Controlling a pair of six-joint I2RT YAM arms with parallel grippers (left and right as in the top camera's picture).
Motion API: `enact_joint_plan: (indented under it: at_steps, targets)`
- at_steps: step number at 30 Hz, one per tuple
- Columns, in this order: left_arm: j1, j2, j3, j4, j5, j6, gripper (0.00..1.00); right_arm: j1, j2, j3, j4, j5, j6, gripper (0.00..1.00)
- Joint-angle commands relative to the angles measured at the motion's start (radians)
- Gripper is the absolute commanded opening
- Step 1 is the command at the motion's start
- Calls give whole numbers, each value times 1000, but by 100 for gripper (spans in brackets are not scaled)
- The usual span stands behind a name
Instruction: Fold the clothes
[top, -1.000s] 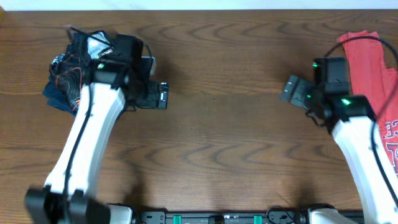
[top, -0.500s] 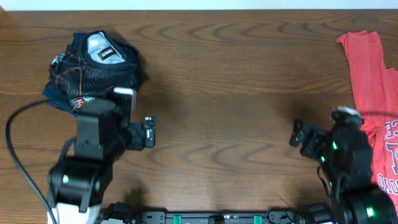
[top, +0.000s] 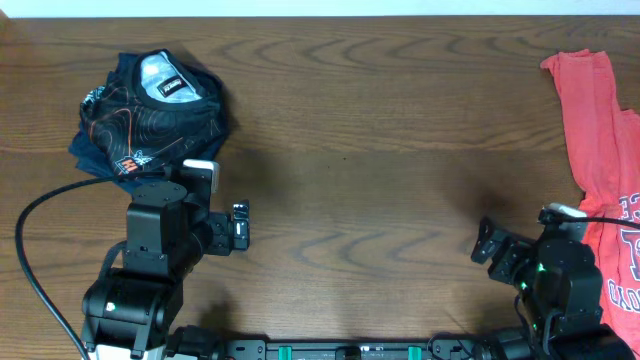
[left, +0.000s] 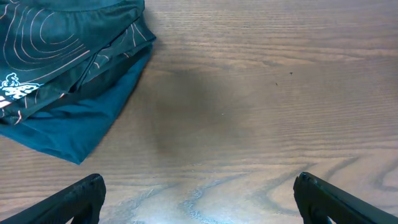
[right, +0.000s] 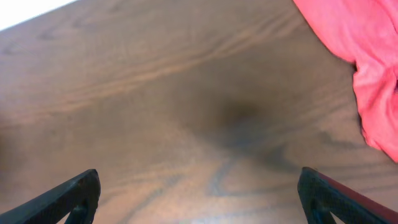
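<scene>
The clothes lie in two places. A folded black jersey with thin orange contour lines sits on navy cloth at the far left of the table; in the left wrist view the jersey fills the upper left. A coral-red T-shirt lies spread along the right edge, and the right wrist view shows the T-shirt at its upper right. My left gripper stands open over bare wood, below and right of the jersey. My right gripper is open and empty, left of the T-shirt.
The brown wooden table stretches between the two garments. A black cable loops from the left arm towards the near left corner. A black base rail runs along the near edge.
Both arms have drawn back from the far side towards the near edge. The left gripper left the folded jersey and the right gripper left the red T-shirt; both stayed open.
</scene>
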Motion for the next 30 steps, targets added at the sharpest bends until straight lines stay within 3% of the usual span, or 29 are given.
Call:
enact_joint_plan:
  at_steps: [1, 16, 23, 26, 30]
  targets:
    - [-3, 0, -3, 0, -12, -9, 98, 10, -4, -7, -27, 16, 14, 99]
    - [-3, 0, -3, 0, -12, -9, 98, 7, -13, -10, -85, 16, 14, 99]
    - [-3, 0, -3, 0, -12, -9, 98, -66, -93, -38, -98, 21, 11, 99]
    - [-3, 0, -3, 0, -12, -9, 98, -101, -167, -93, -36, 18, -12, 99]
    - [-3, 0, -3, 0, -12, -9, 98, -117, -279, -213, 175, -56, -181, 99]
